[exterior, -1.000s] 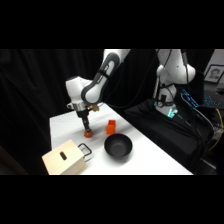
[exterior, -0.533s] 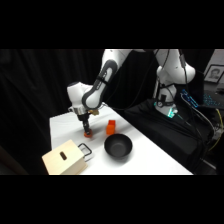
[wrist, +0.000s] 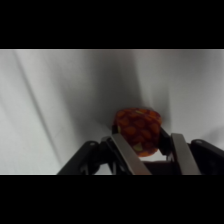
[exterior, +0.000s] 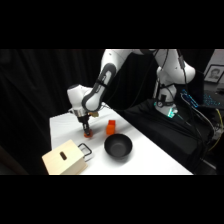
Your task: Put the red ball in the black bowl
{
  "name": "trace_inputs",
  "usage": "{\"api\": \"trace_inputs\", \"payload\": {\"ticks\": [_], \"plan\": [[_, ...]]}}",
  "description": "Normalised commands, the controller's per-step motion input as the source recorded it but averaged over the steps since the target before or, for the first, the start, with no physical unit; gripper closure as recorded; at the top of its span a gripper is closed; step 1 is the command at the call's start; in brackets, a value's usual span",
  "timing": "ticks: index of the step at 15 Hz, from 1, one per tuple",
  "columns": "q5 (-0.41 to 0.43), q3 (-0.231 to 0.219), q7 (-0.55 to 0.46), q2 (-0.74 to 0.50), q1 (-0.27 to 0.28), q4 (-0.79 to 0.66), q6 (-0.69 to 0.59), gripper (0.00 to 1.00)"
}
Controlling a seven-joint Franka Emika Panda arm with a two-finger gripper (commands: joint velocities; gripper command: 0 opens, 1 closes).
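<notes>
So your white arm's two-finger gripper [exterior: 87, 131] is down low over the white table [exterior: 150, 157], at the far-left part of it, and the small rounded red-orange ball [exterior: 88, 134] sits right at its tip. From the side you can't really tell whether the ball is resting on the tabletop or just off it.

The wrist view is way more useful here. The ball [wrist: 138, 131] is sitting between the two metal fingers [wrist: 126, 155], one on each side of it, and the gripper [wrist: 150, 150] looks closed in around it, with the fingers right up against the ball's sides. So the claw is only as wide as the ball and it has hold of it, as far as you can see from there. The ball's surface looks bumpy and patterned, with a bit of yellowish-green on the lower part.

The round, shallow matte black bowl [exterior: 118, 145] is on the table to the right of the gripper and nearer the camera, near but clearly apart from the ball. Nothing shows inside it. Between the gripper and the bowl, a bit further back, stands a boxy orange block [exterior: 111, 128], just beside the bowl's far rim. A tan wooden box [exterior: 65, 158] with a slot in its top sits at the table's near-left corner, with a large black loop handle on the side facing the bowl.
</notes>
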Motion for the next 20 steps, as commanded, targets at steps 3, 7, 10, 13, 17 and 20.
{"api": "trace_inputs", "payload": {"ticks": [3,7,10,13,17,20], "plan": [[-0.05,-0.009,0.06,0.01,-0.015,0.1,-0.02,0.91],[-0.073,-0.007,0.04,-0.07,-0.002,0.07,-0.12,0.98],[-0.086,-0.02,0.05,-0.21,0.012,0.0,-0.21,0.95],[-0.102,-0.035,0.06,-0.37,0.037,-0.1,-0.32,0.95],[-0.115,-0.035,0.05,-0.46,0.069,-0.16,-0.33,0.95],[-0.126,-0.029,0.06,-0.45,0.108,-0.22,-0.25,0.95]]}}
